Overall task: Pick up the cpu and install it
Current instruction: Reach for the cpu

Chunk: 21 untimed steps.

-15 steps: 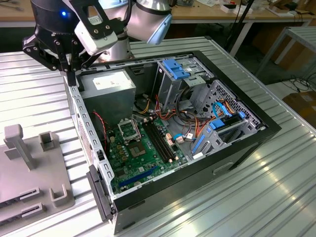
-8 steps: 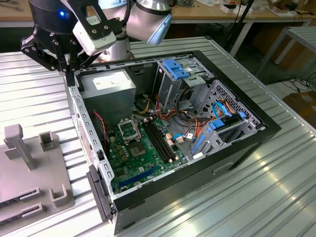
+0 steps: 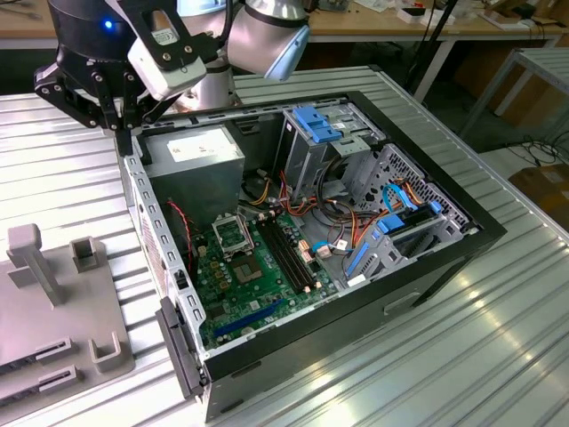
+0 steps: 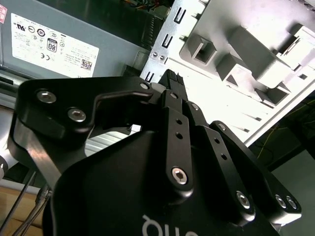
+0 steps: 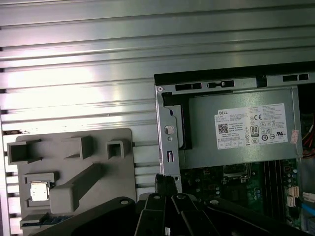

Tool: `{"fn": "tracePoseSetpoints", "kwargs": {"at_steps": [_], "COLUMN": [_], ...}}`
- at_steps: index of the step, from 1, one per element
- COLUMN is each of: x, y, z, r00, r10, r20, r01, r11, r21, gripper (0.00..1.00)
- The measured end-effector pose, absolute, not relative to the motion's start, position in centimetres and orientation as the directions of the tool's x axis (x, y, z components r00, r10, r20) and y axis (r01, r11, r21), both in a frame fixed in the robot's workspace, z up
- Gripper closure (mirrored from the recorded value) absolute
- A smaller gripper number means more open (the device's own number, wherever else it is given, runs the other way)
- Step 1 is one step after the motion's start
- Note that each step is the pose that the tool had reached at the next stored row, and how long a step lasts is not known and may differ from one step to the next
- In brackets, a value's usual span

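Hand (image 5: 166, 182) clenched, empty — one cpu (image 5: 39, 191) lies in one grey tray (image 5: 118, 189).

Bright, even overhead light filled the exterior view. The ribbed metal table (image 3: 498, 356) carried pale glare streaks toward four o'clock, while the inside of the computer case (image 3: 444, 258) sat in shadow near the middle. In the second wrist view the grey fixture (image 4: 256, 59) washed out to white at three o'clock. In the first wrist view a glare band crossed at ten o'clock, and the gripper (image 5: 166, 183) lay dark at six o'clock.
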<state>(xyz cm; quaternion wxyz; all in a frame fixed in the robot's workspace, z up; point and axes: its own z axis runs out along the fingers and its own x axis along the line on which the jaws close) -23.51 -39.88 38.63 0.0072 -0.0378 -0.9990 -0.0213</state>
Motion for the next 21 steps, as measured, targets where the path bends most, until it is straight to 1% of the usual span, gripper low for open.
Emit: {"fn": "tracePoseSetpoints", "kwargs": {"at_steps": [21], "x": [-25.3], "y": [-39.9], "z": [38.6], "r00": [-0.997], "r10": [0.075], "r20": [0.016], "r01": [0.076], "r11": [0.996], "r21": [0.042], "gripper": [0.89]}}
